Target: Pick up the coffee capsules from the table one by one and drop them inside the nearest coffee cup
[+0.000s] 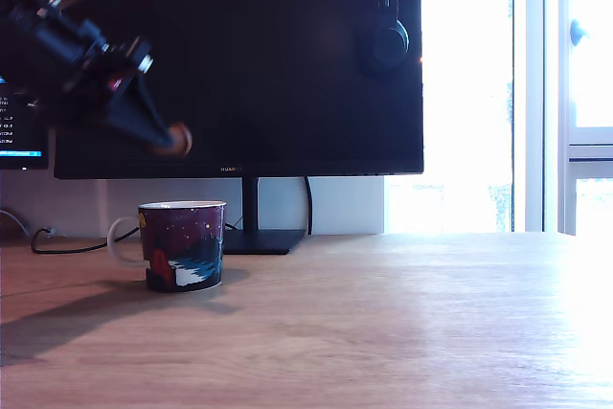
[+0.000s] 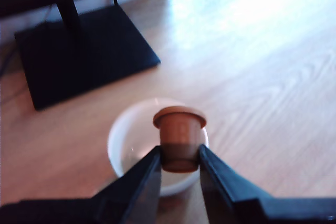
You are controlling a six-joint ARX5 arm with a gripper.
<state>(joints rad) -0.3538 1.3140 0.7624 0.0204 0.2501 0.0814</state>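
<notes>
Where the wrist view looks down at a slant past the fingers, the capsule [image 2: 179, 137] shows plainly as a copper-brown cone with its flared rim turned away from the fingertips, and the white inside of the cup [image 2: 122, 148] lies directly beneath it; no other capsule appears in either view. The exterior view gives only a blurred brown blob for the capsule [image 1: 175, 140], but it alone shows the height: the pod hangs in the air above the cup [image 1: 182, 245], a little toward that view's left of the cup's middle and well clear of the rim. It also shows the cup's dark starry side, red figure and white handle, which the wrist view hides.

The gripper [image 2: 179, 157] is closed narrowly on the capsule, its two dark fingers [image 2: 144, 182] pressing the pod's narrower end from either side. In the exterior view the gripper [image 1: 170, 144] slants down from the arm [image 1: 67, 35], which enters at the view's upper left.

Below the gripper the cup stands upright on a light wooden table [image 1: 402, 323], where the arm's shadow falls on the view's left. Behind the gripper stands a large dark monitor [image 1: 239, 55] on a flat black base [image 2: 79, 51], with headphones [image 1: 388, 40] hung at its upper part. A cable [image 1: 67, 244] trails along the wall behind the cup. Off to the exterior view's right, a window [image 1: 479, 93] is washed out with daylight.
</notes>
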